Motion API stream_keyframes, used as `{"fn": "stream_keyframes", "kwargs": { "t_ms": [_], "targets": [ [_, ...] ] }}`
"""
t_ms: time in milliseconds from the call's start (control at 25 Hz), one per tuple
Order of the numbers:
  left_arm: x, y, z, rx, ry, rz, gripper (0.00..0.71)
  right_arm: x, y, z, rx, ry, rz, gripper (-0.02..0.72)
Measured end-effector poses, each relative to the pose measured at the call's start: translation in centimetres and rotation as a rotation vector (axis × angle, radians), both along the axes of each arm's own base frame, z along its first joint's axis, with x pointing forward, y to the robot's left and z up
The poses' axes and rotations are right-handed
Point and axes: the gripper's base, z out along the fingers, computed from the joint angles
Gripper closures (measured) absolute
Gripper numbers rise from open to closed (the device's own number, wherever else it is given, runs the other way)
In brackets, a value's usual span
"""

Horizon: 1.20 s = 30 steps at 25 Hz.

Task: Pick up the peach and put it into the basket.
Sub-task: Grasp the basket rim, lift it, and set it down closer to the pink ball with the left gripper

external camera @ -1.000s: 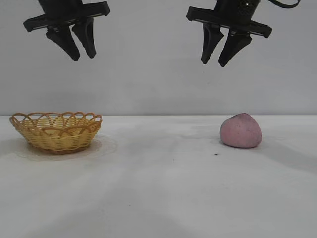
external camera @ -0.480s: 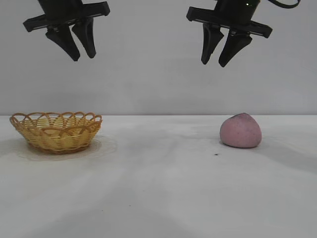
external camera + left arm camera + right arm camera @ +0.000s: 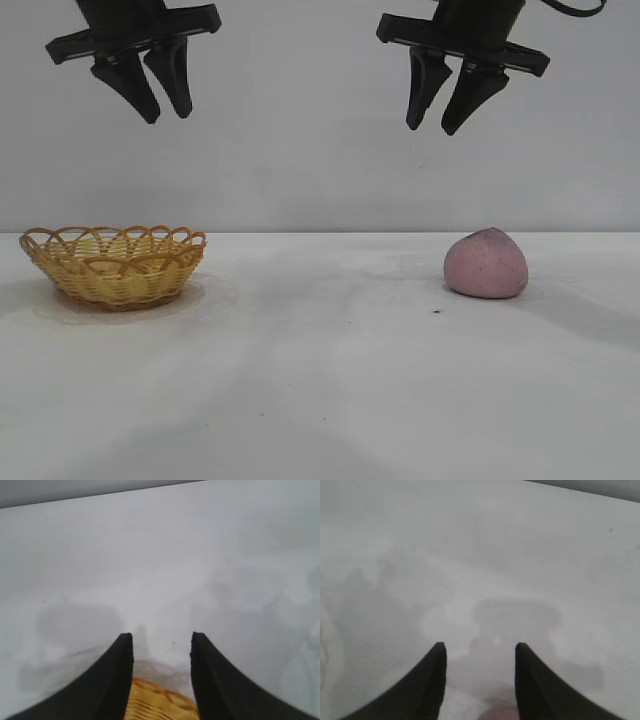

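Both pincers, left pincer (image 3: 165, 115) and right pincer (image 3: 432, 125), hang apart, empty, above basket (image 3: 113, 265) and peach (image 3: 486, 264).

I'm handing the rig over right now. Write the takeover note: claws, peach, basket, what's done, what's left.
Left claw: open, empty, high above the basket.
Right claw: open, empty, high above the peach.
Peach: on the table, right side, untouched.
Basket: on the table, left side; nothing shows above its rim.
Done: nothing yet.
Left: lower the right claw onto the peach, grip, lift, carry it across and release it into the basket.
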Motion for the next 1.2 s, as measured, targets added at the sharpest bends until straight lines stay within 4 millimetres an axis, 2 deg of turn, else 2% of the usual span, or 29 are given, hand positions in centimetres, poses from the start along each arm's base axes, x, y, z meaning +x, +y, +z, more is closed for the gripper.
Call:
{"fn": "stream_keyframes", "kwargs": {
  "t_ms": [440,600,760,840,1040,1200],
  "targets": [
    [0.0,0.0,0.0,0.009,0.000,-0.003,0.441,0.0,0.0,0.0,-0.001,-0.001,0.002,0.390],
    [-0.4,1.5,-0.5,0.151,0.075,-0.018,0.441,-0.1,0.0,0.0,-0.003,0.006,0.003,0.390],
    [0.0,5.3,-2.9,0.208,0.215,0.044,0.441,-0.1,0.0,0.0,-0.003,0.007,0.004,0.390],
    [0.2,6.4,-4.3,0.226,0.268,0.042,0.441,-0.1,0.0,-0.1,-0.006,0.010,0.008,0.390],
    [0.6,6.5,-7.1,0.242,0.327,-0.007,0.441,-0.1,0.0,-0.1,-0.007,0.013,0.012,0.390],
    [0.9,6.3,-10.1,0.238,0.389,-0.036,0.441,-0.1,0.0,-0.1,-0.011,0.009,0.022,0.390]
  ]
}}
